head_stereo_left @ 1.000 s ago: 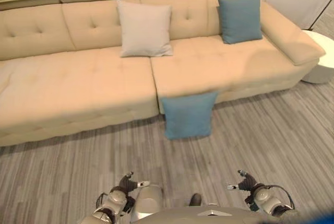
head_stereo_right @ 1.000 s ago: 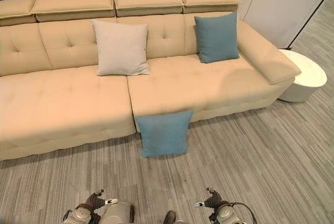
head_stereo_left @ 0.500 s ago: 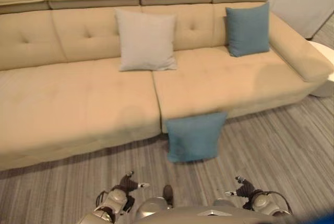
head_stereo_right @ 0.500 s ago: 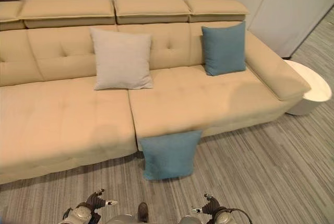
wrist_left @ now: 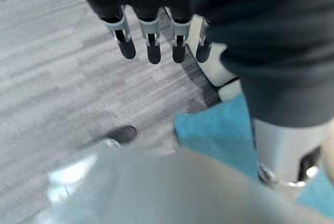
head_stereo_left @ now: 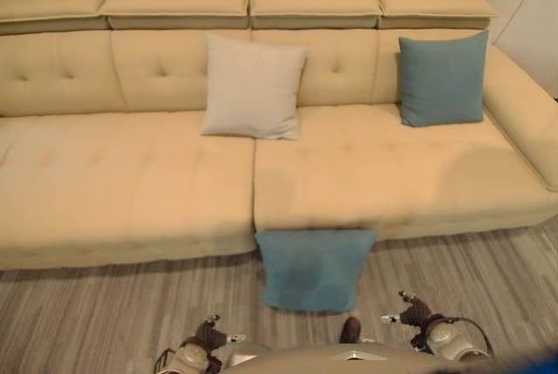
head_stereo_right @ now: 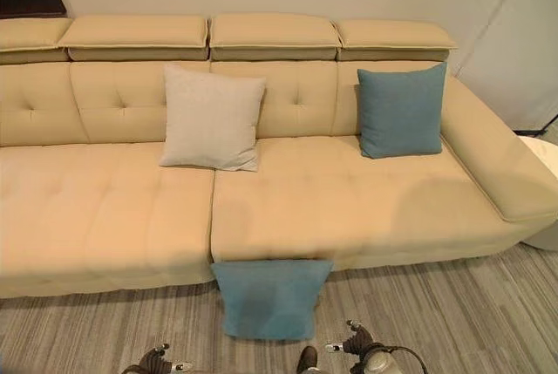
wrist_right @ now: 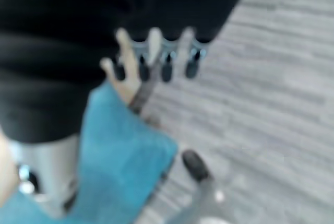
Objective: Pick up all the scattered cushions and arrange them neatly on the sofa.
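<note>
Beige sofa is carrying two cushions; a teal cushion is leaning against its front on the floor; soft, light, best gripped by both side edges; left hand and right hand are hanging with fingers relaxed, holding nothing.

Two blue cushions, one cream cushion, one sofa.

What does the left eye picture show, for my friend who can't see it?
A blue cushion leans on the floor against the front of a long beige sofa. On the seat, a cream cushion and another blue cushion stand against the backrest. The robot's left hand and right hand hang low, empty, near the floor cushion.
</note>
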Robot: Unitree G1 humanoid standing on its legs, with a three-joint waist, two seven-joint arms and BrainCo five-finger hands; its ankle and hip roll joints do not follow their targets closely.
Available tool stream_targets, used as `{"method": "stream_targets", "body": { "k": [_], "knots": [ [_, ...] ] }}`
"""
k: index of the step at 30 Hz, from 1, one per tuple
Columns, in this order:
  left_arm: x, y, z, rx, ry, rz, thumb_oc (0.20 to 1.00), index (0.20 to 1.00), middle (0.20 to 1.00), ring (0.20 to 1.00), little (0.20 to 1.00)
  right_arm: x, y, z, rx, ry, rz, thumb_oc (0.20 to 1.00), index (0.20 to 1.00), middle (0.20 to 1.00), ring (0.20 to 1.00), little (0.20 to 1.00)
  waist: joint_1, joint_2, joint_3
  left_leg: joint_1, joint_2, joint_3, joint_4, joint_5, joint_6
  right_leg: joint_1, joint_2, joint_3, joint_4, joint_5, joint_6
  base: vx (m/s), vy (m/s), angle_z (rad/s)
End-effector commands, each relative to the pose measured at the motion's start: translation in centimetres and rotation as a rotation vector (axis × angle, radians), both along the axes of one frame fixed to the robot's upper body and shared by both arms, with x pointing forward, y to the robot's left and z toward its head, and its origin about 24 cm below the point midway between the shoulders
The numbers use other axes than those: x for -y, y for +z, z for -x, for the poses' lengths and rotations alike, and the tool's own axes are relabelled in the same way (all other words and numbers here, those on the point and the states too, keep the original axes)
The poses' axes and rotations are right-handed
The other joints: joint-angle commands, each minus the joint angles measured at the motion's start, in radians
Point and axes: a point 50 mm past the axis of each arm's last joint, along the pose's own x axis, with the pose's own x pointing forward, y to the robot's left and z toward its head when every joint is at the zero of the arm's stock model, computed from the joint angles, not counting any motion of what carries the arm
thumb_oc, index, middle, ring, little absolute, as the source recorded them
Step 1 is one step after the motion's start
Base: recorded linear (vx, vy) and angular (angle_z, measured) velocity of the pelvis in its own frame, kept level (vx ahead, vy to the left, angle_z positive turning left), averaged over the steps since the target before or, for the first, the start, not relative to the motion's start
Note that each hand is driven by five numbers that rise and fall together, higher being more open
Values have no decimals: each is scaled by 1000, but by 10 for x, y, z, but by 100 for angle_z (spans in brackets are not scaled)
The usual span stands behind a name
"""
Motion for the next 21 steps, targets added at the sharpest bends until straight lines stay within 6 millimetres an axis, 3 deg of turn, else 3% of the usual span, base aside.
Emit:
{"method": "stream_targets", "body": {
  "k": [1, 3, 5, 7, 10, 13, 14, 16, 17, 19, 20, 21],
  "knots": [
    [5, 11, -40, 107, -90, -6, 1000, 1000, 1000, 1000, 1000, 0, 6, -14, 60, 20, 2, 1000, 1000, 1000, 1000, 1000, -20, -43, 34, -105, -52, -4, -6, -14, 12, 19, -78, 37, 78, -155, 91, -89, -142, 62],
    [8, 12, -45, 122, -96, 2, 1000, 1000, 1000, 1000, 1000, 1, 7, -15, 65, 20, 6, 1000, 1000, 1000, 1000, 1000, -28, -42, 39, -113, -46, 4, 2, -12, 10, 25, -70, 28, 67, -157, 84, -79, -100, 65],
    [23, 17, -61, 178, -142, 24, 1000, 1000, 1000, 1000, 1000, 9, 10, -18, 80, 2, 27, 1000, 1000, 1000, 1000, 1000, -56, -44, 62, -164, -20, 100, 44, 9, 14, 38, -71, -2, 26, -154, 80, -106, -45, 29],
    [30, 17, -64, 186, -151, 45, 1000, 1000, 1000, 1000, 1000, 11, 10, -16, 75, 0, 36, 1000, 1000, 1000, 1000, 1000, -65, -32, 60, -160, -20, 141, 1, 9, 21, 34, -66, -9, 21, -151, 84, -14, 35, 51],
    [36, 22, -74, 226, -165, 53, 1000, 1000, 1000, 1000, 1000, 11, 11, -19, 86, 2, 44, 1000, 1000, 1000, 1000, 1000, -61, -30, 75, -177, -49, 94, -4, 2, 32, 10, -77, 8, 36, -147, 91, -1, 42, 4],
    [38, 31, -92, 300, -162, 47, 1000, 1000, 1000, 1000, 1000, 8, 16, -31, 131, -4, 41, 1000, 1000, 1000, 1000, 1000, -68, -31, 100, -210, -65, 96, 2, -8, 49, -58, -97, 35, 77, -144, 91, -165, 91, -20],
    [43, 60, -135, 493, -130, 55, 1000, 1000, 1000, 1000, 1000, 6, 34, -66, 264, -25, 50, 1000, 1000, 1000, 1000, 1000, -68, -22, 165, -307, -79, 116, 37, -14, 63, -201, -128, 73, 165, -139, 91, -425, 154, -23],
    [49, 82, -159, 634, -105, 63, 1000, 1000, 1000, 1000, 1000, 5, 46, -84, 345, -25, 70, 1000, 1000, 1000, 1000, 1000, -68, -17, 189, -367, -83, 125, 58, -12, 68, -276, -144, 89, 199, -132, 90, -366, 111, -32],
    [60, 118, -190, 829, -87, 76, 1000, 1000, 1000, 1000, 1000, 6, 65, -107, 462, -31, 125, 1000, 1000, 1000, 1000, 1000, -73, -9, 224, -463, -89, 126, 108, -12, 71, -368, -160, 108, 241, -126, 85, -253, 63, -16],
    [65, 141, -207, 944, -42, 103, 1000, 1000, 1000, 1000, 1000, 5, 85, -129, 568, -30, 163, 1000, 1000, 1000, 1000, 1000, -82, -2, 241, -524, -85, 124, 144, -16, 72, -431, -165, 118, 271, -126, 83, -143, 33, 4],
    [65, 141, -207, 944, -42, 103, 1000, 1000, 1000, 1000, 1000, 5, 85, -129, 568, -30, 163, 1000, 1000, 1000, 1000, 1000, -82, -2, 240, -527, -85, 124, 145, -17, 72, -433, -165, 119, 272, -127, 83, 0, 0, 0],
    [66, 161, -223, 1020, 9, 118, 1000, 1000, 1000, 1000, 1000, 6, 104, -147, 656, -48, 189, 1000, 1000, 1000, 1000, 1000, -88, 7, 261, -577, -75, 114, 197, -48, 67, -490, -162, 135, 323, -154, 88, -72, 21, 1]
  ]
}}
